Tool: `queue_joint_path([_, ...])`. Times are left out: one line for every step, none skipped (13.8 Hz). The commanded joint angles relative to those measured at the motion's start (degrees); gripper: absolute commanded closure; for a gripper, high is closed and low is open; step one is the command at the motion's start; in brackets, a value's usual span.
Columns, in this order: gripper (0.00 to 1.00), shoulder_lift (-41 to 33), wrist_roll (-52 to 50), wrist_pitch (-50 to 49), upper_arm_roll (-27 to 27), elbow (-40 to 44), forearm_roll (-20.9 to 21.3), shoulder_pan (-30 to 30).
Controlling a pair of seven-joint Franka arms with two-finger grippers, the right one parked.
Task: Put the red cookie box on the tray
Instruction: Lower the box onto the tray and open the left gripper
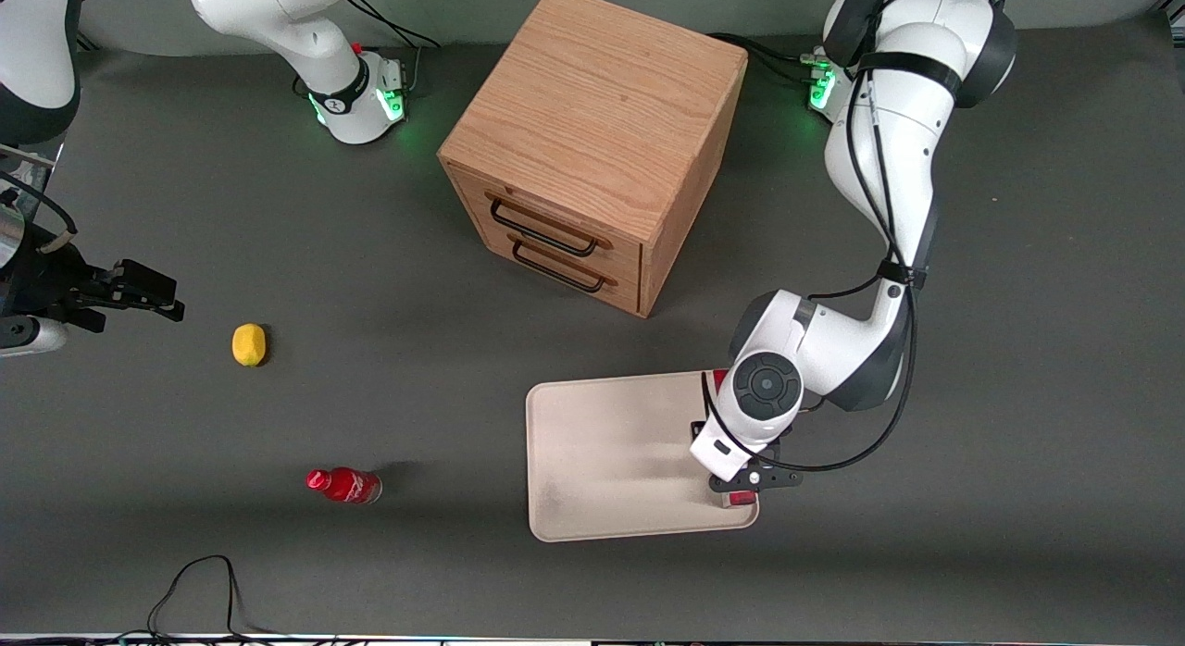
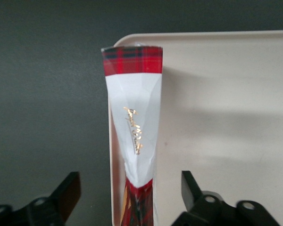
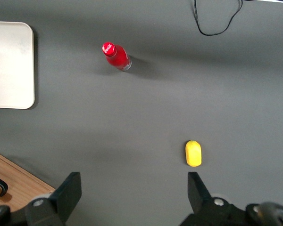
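The red cookie box (image 2: 134,136) lies on the tray (image 1: 602,461), along the tray's edge toward the working arm's end of the table (image 1: 1018,350). The gripper (image 2: 132,197) hovers just above it, fingers (image 2: 68,193) spread wide on either side, not touching the box.

From the front camera I read the tabletop (image 1: 1018,350) like a dial centred on the tray (image 1: 592,442). The drawer cabinet (image 1: 592,137) stands at twelve o'clock, farther from the camera. The small bottle (image 1: 344,485) lies at nine and the yellow fruit (image 1: 248,343) at ten, both toward the parked arm's end. The cookie box (image 2: 134,117) lies along the tray's edge at the working arm's end, at about three. My claw (image 2: 129,188) hangs over the box, one finger on either side and clear of it.
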Motion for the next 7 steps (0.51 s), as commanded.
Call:
queue_joint_path([0.0,-7.1,-0.7,-7.4,-0.3,-1.6,0.5,0.2])
queue_joint_path([0.0,-9.6,-0.6,-10.2,-0.4,-1.6,0.3,0.3])
queue_joint_path([0.0,-12.6,-0.6,-12.6,-0.5,-1.7,0.2,0.3])
queue_joint_path([0.0,-15.5,-0.6,-14.8,-0.5,-1.8,-0.6,0.2])
queue_joint_path([0.0,-18.0,-0.6,-17.0,-0.5,-1.7,-1.2,0.3])
queue_joint_path([0.0,-20.6,-0.6,-18.8,-0.7,-1.8,-1.4,0.6])
queue_joint_path([0.0,-22.8,-0.6,-20.4,-0.7,-1.7,-1.7,0.7])
